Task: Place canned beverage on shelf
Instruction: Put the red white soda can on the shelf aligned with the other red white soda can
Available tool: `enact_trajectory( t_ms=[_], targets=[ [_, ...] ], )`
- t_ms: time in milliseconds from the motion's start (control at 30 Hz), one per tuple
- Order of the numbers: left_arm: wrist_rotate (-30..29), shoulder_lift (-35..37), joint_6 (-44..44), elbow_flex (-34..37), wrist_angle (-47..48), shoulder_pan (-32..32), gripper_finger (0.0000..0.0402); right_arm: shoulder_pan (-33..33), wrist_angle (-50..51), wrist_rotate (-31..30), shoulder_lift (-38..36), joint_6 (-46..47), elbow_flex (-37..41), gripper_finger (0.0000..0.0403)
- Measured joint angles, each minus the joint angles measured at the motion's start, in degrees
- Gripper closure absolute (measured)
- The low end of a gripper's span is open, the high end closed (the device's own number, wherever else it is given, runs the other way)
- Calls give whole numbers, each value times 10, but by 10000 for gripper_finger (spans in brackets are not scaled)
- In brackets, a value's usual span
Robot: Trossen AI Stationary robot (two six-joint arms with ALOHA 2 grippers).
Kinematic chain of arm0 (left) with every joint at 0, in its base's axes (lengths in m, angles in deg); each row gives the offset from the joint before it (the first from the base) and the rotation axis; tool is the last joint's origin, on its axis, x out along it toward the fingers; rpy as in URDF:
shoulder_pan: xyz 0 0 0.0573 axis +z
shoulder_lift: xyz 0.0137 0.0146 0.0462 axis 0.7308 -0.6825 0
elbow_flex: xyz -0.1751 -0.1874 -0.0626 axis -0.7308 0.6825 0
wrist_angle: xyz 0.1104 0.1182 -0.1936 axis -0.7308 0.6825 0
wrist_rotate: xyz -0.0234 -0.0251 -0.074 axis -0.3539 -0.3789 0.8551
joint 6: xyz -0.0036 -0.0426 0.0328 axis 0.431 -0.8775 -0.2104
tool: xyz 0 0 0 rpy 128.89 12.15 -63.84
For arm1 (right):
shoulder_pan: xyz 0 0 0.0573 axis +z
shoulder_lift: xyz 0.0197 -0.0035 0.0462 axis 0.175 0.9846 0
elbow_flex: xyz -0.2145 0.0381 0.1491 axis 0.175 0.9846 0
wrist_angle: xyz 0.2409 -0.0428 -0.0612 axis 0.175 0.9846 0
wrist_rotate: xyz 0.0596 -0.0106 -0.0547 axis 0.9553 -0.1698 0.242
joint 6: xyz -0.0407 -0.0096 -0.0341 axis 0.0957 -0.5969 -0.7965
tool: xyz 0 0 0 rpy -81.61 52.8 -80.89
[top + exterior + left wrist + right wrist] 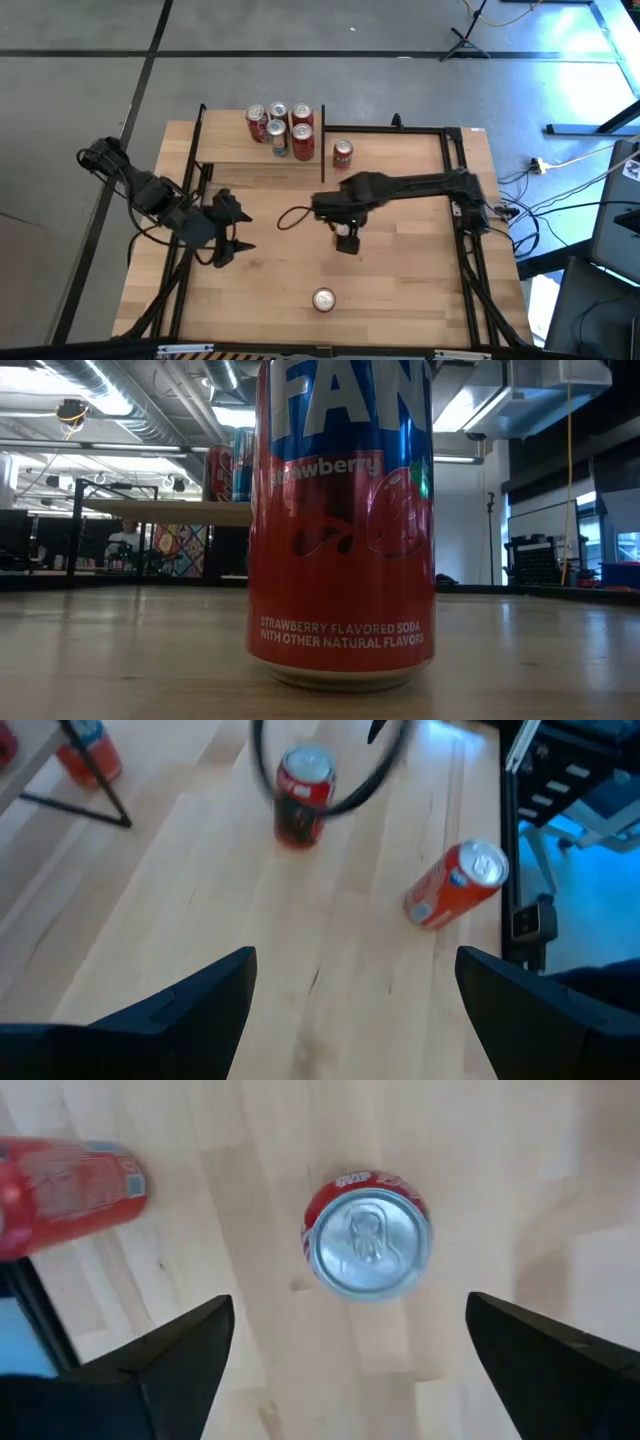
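The shelf is a small light-wood board on black posts at the table's far left, with several red cans standing on it. One red can stands on the table just right of the shelf. Another stands near the front edge and fills the low view. A third can stands upright under my right gripper, which is open, points down at mid-table and touches nothing. My left gripper is open and empty at the table's left.
A black cable loop hangs between the two grippers. Black frame rails run along the table's left and right sides. Bare tabletop lies between the grippers and the front edge. The front can also shows in the right wrist view.
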Motion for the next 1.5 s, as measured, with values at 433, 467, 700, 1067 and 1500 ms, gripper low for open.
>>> enact_trajectory(
  t_ms=[433,467,700,1067,1500],
  targets=[
    [-14,-157,7,0,-278,81,72,121,-107,-148,-288,31,247,18],
    [-14,-169,7,0,-303,90,72,130,-125,-150,-317,42,282,18],
    [-14,-262,33,-24,-391,143,72,182,-235,-154,-492,123,485,17],
    [-45,-411,182,-116,-407,177,72,234,-255,-159,-601,200,591,17],
    [-32,-467,105,-118,-407,201,72,276,-255,-194,-602,210,591,17]
  ],
)
